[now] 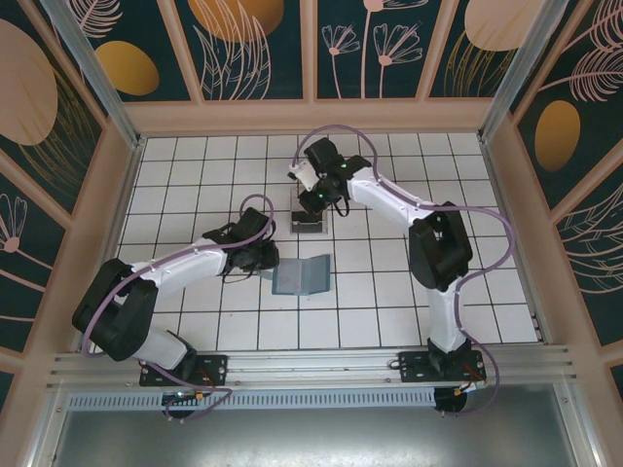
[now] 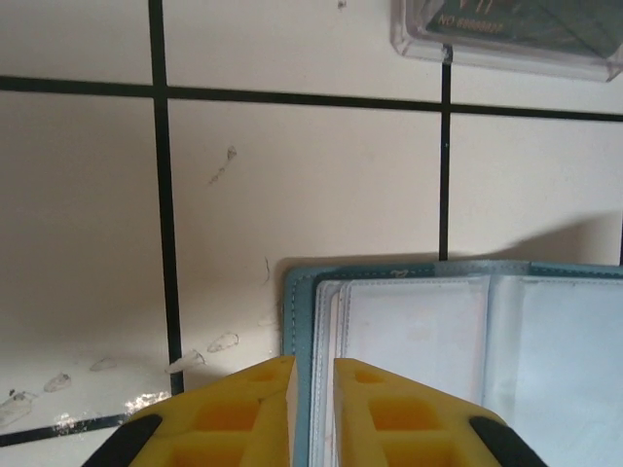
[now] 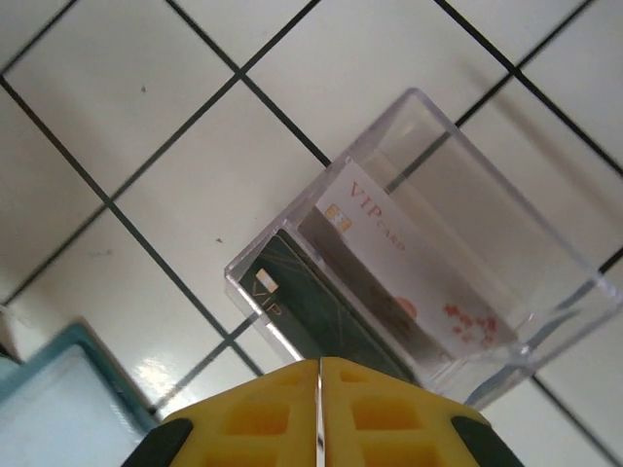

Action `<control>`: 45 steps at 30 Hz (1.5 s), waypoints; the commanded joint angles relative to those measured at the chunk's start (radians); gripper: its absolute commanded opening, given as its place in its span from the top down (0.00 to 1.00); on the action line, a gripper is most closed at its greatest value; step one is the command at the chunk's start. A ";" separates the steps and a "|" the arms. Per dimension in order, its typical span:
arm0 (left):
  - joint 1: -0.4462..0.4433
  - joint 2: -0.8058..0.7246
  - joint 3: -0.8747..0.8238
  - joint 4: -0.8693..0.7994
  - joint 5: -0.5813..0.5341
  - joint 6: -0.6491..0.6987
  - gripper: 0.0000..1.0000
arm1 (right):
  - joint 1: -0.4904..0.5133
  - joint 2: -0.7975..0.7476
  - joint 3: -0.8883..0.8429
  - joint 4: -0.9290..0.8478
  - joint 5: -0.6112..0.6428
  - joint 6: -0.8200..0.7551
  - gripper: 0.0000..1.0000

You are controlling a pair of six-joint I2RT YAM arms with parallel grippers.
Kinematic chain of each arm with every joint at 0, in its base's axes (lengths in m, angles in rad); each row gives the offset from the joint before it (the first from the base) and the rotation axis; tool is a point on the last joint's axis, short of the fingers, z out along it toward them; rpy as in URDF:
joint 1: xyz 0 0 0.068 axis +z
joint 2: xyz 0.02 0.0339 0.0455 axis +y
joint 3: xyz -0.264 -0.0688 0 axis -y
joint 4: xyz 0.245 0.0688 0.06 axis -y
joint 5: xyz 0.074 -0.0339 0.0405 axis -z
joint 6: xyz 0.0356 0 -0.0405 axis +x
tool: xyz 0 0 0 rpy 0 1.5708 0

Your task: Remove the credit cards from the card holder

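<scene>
The slate-blue card holder (image 1: 302, 275) lies open on the tiles, its clear sleeves (image 2: 438, 341) facing up; one corner (image 3: 58, 409) shows in the right wrist view. My left gripper (image 2: 313, 365) sits at its left edge (image 1: 265, 258), yellow fingers nearly together with the blue cover edge between them. Two credit cards stand in a clear plastic tray (image 3: 526, 253): a white VIP card (image 3: 409, 268) and a dark card (image 3: 321, 311). My right gripper (image 3: 319, 362) hovers just above the dark card (image 1: 313, 202), fingers pressed together with nothing in them.
The clear tray (image 1: 310, 224) stands one tile beyond the card holder, and its corner (image 2: 506, 39) shows at the top of the left wrist view. Patterned walls with pale wood rails (image 1: 311, 115) enclose the white tiled floor on three sides.
</scene>
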 commanded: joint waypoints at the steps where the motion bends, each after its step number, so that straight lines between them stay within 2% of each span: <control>1: 0.025 -0.024 0.014 0.038 -0.003 -0.014 0.82 | -0.002 -0.090 -0.075 0.109 -0.030 0.305 0.92; 7: 0.112 -0.049 -0.018 0.088 0.072 -0.005 0.82 | 0.012 -0.179 -0.226 0.158 -0.153 0.643 0.93; 10: 0.166 -0.062 -0.040 0.099 0.101 0.006 0.82 | 0.038 -0.202 -0.294 0.184 -0.210 0.724 0.91; 14: 0.215 -0.070 -0.050 0.094 0.111 0.030 0.82 | 0.116 -0.202 -0.352 0.211 -0.186 0.769 0.80; 22: 0.270 -0.081 -0.045 0.075 0.097 0.069 0.82 | 0.223 -0.127 -0.365 0.242 -0.174 0.863 0.73; 31: 0.339 -0.098 -0.028 0.053 0.096 0.121 0.82 | 0.264 -0.026 -0.324 0.245 -0.172 0.896 0.68; 45: 0.344 -0.085 -0.013 0.045 0.108 0.138 0.82 | 0.288 0.029 -0.306 0.242 -0.191 0.907 0.63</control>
